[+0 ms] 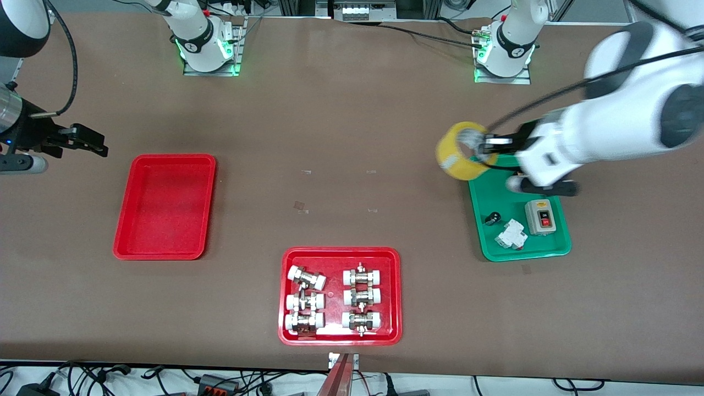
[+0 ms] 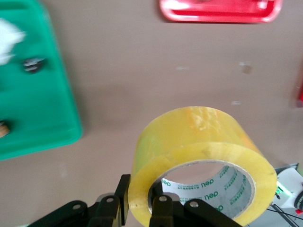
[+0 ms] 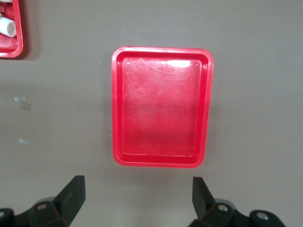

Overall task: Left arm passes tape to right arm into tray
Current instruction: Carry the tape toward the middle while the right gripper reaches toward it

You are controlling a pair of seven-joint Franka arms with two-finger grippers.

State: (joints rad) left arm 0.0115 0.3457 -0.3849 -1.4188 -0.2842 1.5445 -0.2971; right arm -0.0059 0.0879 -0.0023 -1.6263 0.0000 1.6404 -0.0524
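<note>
The yellow tape (image 1: 465, 151) is a translucent roll held up in the air, over the table at the corner of the green tray (image 1: 484, 242). My left gripper (image 1: 484, 151) is shut on the tape, one finger outside the wall and one inside the whitish core. In the left wrist view the tape (image 2: 203, 151) fills the lower middle, with the left gripper (image 2: 140, 194) pinching its wall. The plain red tray (image 1: 165, 159) lies at the right arm's end of the table. Beside that tray my right gripper (image 1: 96, 144) hovers open with nothing in it. In the right wrist view the right gripper (image 3: 138, 184) is spread wide, and the tray (image 3: 161, 104) lies ahead.
The green tray (image 2: 38, 109) holds a grey switch box (image 1: 539, 216), a white breaker (image 1: 511, 235) and a small black part (image 1: 492, 218). A red tray (image 1: 340, 251) with several white-capped metal fittings sits nearest the front camera, mid-table. Small tape marks (image 1: 305, 171) dot the table's middle.
</note>
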